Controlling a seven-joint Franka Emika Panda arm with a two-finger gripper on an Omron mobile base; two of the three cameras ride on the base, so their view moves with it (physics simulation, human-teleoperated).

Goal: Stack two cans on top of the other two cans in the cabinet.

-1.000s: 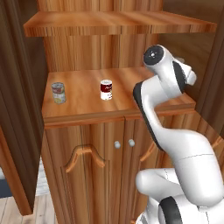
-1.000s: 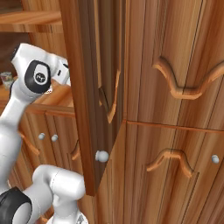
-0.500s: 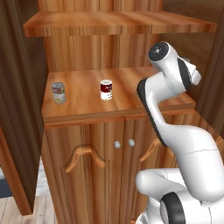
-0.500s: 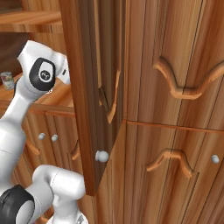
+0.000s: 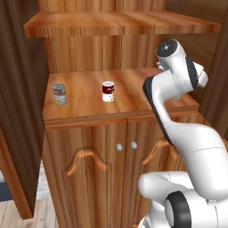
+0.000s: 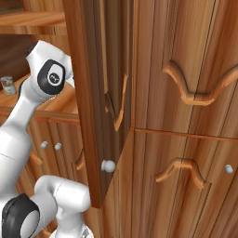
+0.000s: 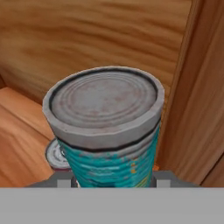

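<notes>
The teal-blue can with a grey lid stands upright close in the hand view, and my gripper is shut on its lower part. Just below and left of it shows the grey lid of another can, on the wooden shelf by the cabinet's right wall. In the left base view the dark red and white can stands mid-shelf. The red, white and yellow can stands at the shelf's left, also seen as a small can in the right base view. My arm's wrist hides the hand at the shelf's right end.
The cabinet has an upper shelf close above the working shelf. Its open door with a round knob stands to my right. Lower doors with two knobs are shut.
The arm's wrist has risen slightly and edged to the right. The two cans out on the shelf have not moved.
</notes>
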